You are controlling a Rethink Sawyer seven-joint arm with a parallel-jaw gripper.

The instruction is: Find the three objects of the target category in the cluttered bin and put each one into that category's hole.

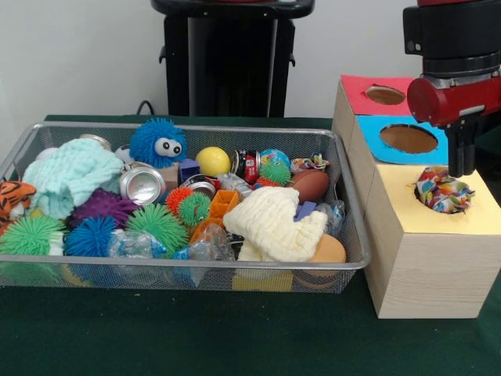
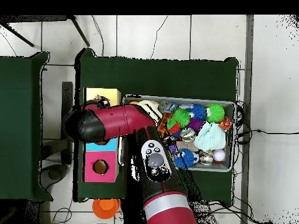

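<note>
— Over the yellow hole (image 1: 442, 192), see? That patterned cloth (image 1: 441, 190) sits bunched in its mouth, right under the gripper (image 1: 460, 160).

— Has it let go?

— Can't tell. If it lifts while snagged, I reckon the cloth comes back out.

**Patterned cloth sits in the yellow hole**

A crumpled multicoloured cloth (image 1: 442, 190) lies bunched in the round hole of the yellow-topped box section (image 1: 477, 215), part of it still above the rim. Beside that, the blue section's hole (image 1: 408, 139) and the red section's hole (image 1: 384, 95) show only brown inside. A second, similar patterned cloth (image 1: 311, 164) rests against the far right wall of the wire bin (image 1: 356, 251).
</note>
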